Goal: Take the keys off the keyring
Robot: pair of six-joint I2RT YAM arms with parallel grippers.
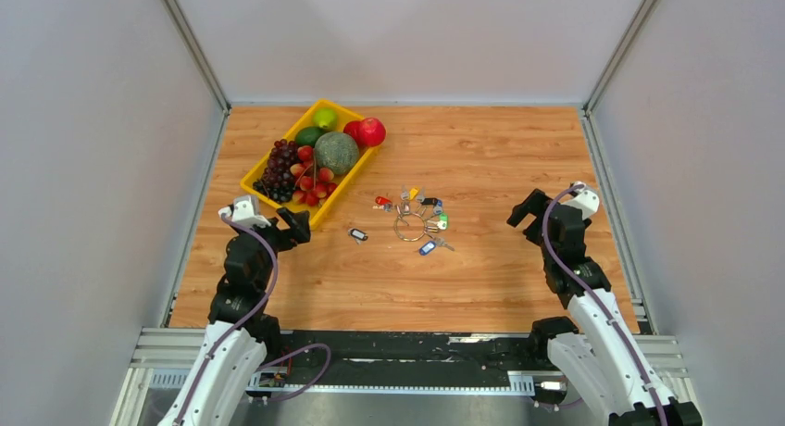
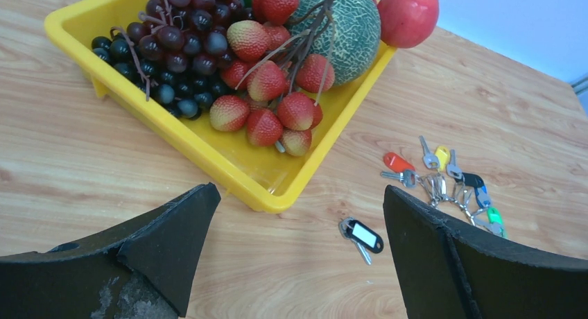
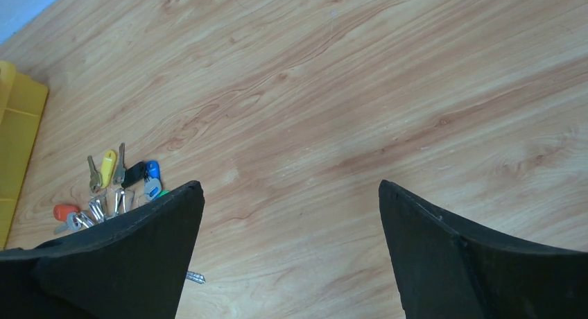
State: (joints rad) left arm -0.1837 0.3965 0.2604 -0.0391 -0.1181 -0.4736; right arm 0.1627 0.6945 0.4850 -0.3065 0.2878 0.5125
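Logging my left gripper spread wide, empty, near the yellow tray, right gripper likewise released, keys fanned around the keyring, one black-tagged key lying apart.

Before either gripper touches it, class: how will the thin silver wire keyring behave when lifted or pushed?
Lifted, the thin silver wire keyring probably stays stiff while the small tagged keys fanned around it dangle. Pushed, it likely slides rather than rolls, lying flat on the smooth wooden table.
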